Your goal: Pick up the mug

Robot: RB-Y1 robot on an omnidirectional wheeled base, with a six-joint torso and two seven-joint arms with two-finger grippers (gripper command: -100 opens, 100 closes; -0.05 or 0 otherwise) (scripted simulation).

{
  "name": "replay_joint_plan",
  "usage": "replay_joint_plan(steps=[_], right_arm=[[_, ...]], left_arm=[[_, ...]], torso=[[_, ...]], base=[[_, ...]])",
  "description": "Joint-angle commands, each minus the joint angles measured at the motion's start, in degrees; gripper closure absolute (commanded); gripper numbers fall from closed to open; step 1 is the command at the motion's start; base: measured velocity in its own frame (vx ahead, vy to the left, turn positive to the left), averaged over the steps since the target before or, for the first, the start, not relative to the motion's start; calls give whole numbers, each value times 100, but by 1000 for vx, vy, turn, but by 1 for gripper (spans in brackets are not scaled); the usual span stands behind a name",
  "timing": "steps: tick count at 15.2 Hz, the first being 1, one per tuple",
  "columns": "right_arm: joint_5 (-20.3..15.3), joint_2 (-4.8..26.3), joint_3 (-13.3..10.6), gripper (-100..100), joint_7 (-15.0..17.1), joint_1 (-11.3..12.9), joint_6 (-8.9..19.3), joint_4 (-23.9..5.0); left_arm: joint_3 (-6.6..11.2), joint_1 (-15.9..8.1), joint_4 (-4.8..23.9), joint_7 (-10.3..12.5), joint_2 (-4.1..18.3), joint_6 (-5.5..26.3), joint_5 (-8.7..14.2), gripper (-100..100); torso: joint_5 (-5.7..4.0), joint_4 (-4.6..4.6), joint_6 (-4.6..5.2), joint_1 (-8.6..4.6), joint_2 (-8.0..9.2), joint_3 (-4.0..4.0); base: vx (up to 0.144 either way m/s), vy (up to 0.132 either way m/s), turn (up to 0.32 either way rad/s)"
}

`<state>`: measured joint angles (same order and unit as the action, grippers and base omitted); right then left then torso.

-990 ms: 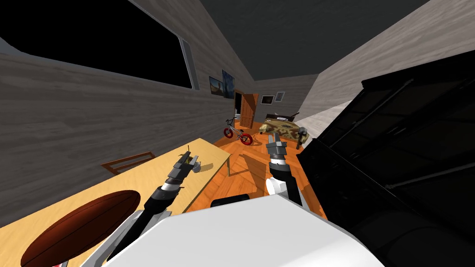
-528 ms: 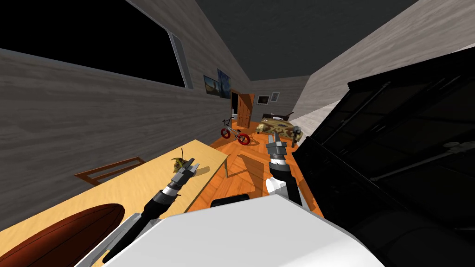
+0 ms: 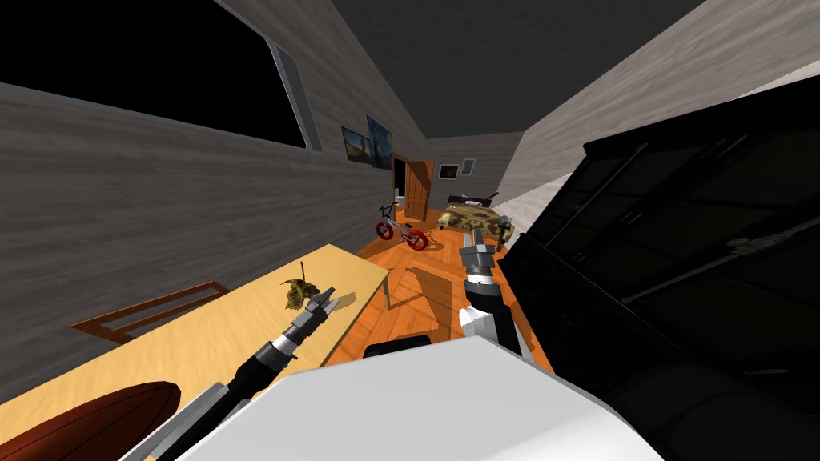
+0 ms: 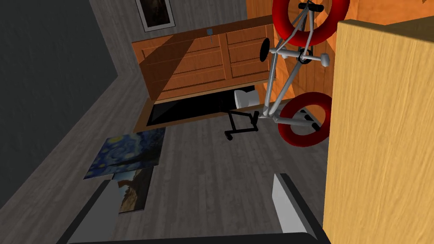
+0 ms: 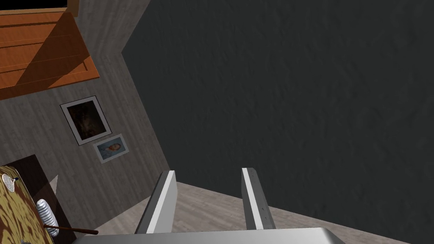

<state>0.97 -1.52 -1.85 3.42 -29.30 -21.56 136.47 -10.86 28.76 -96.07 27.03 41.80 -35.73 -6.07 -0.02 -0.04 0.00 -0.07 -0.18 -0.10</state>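
Currently left gripper (image 3: 326, 298) is hovering over wooden table (image 3: 224, 328).
Its jaws are gaping wide; right gripper (image 3: 474, 238) is parting less; both holding nothing.

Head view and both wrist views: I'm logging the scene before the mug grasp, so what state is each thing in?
left gripper: open, empty, over the table.
right gripper: open, empty.
door: open.
bicycle: upright on its wheels.
leafy thing: lying on the table, beside the left gripper.
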Motion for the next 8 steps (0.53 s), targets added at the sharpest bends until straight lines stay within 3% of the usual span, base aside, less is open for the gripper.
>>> replay_joint_plan(steps=[1, 2, 3, 4, 6, 7, 8], right_arm=[[0, 0, 0, 0, 0, 0, 0, 0], [0, 0, 0, 0, 0, 0, 0, 0], [0, 0, 0, 0, 0, 0, 0, 0], [0, 0, 0, 0, 0, 0, 0, 0], [0, 0, 0, 0, 0, 0, 0, 0], [0, 0, 0, 0, 0, 0, 0, 0], [0, 0, 0, 0, 0, 0, 0, 0]], left_arm=[[-148, -20, 286, 259, 286, -17, -36, -100], [-148, -20, 404, 259, 357, -17, -36, -100], [-293, -31, 571, 467, 513, -28, -76, -100], [-293, -31, 684, 469, 629, -28, -76, -100], [-293, -31, 739, 469, 629, -28, -76, -100], [-442, -41, 910, 682, 894, -36, -118, -100], [-442, -41, 1005, 682, 894, -36, -118, -100]], torso=[[0, 0, 0, 0, 0, 0], [0, 0, 3, -2, -2, -1], [0, -1, 2, -2, -5, -3], [0, -2, 1, -2, -9, -5], [0, -2, 0, -1, -7, -5], [0, 0, -1, -1, -1, -1], [0, 0, 3, -2, -1, 0]], base=[[47, -21, -114], [56, -20, -124], [73, -20, -149], [73, -18, -142], [36, -10, -23], [38, -18, -108], [50, -22, -132]])
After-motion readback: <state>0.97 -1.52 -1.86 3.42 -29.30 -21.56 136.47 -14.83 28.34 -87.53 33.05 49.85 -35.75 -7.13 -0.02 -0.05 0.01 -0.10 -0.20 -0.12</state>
